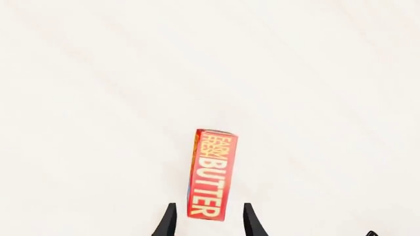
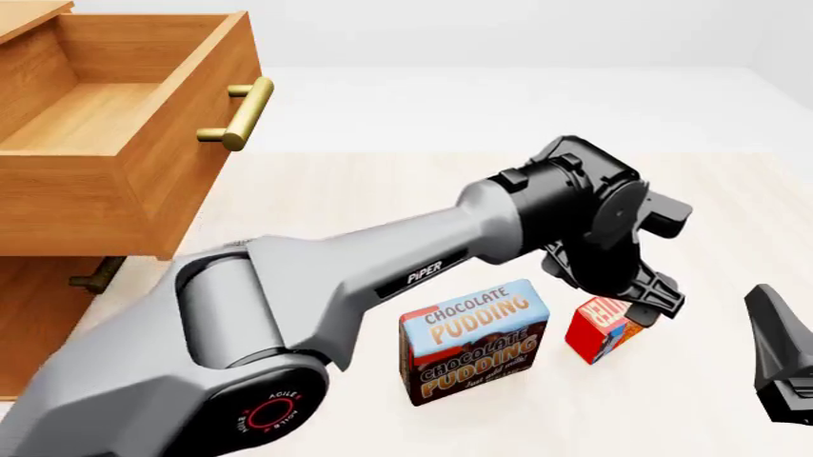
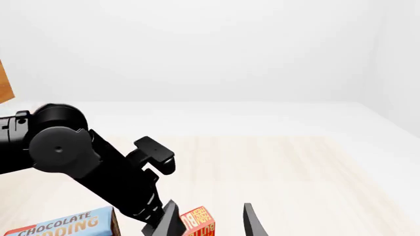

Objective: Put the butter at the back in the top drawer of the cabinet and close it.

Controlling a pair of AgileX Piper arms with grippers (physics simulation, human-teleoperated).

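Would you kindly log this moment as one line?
left hand: open, straddling small red butter box | right hand: open, idle | light brown wooden top drawer: open

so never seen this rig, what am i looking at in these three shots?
A simulated pair of robot arms at a table. The front view looks forward from behind them. The other two views come from cameras behind each claw.

The left arm reaches across; its left claw straddles the flat-lying red butter, fingers open, not yet gripping. Beside it stands a Chocolate Pudding box. The right claw sits off to the side, open and empty.

On the left is a wooden cabinet with its top drawer pulled open.
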